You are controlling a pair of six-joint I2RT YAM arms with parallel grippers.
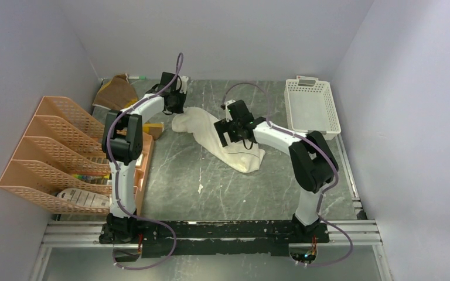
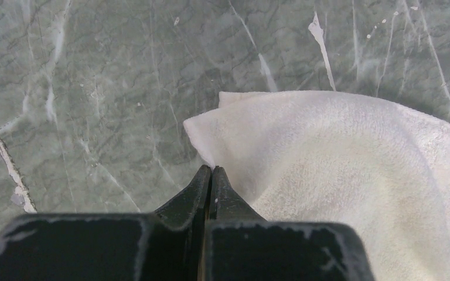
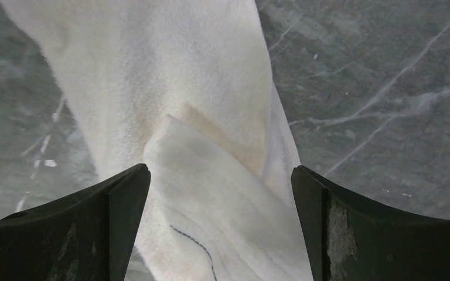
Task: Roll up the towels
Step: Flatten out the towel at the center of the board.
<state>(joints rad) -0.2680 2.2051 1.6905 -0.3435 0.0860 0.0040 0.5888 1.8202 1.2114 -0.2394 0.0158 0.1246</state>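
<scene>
Cream-white towel (image 1: 196, 123) lies stretched across the tabletop (image 1: 211, 187), running from one gripper to the other. The left gripper (image 2: 211, 171) is closed tight, its tips touching the edge of the towel's corner; whether any cloth is pinched between them cannot be told. The right gripper (image 3: 220, 174) hangs over the towel's folded end, jaws spread wide with the cloth between them and nothing gripped. The brown towel (image 1: 116, 91) sits bunched on the left gripper's outer side, near the orange rack (image 1: 47, 146). A white basket (image 1: 312, 105) stands well apart on the right gripper's outer side.
</scene>
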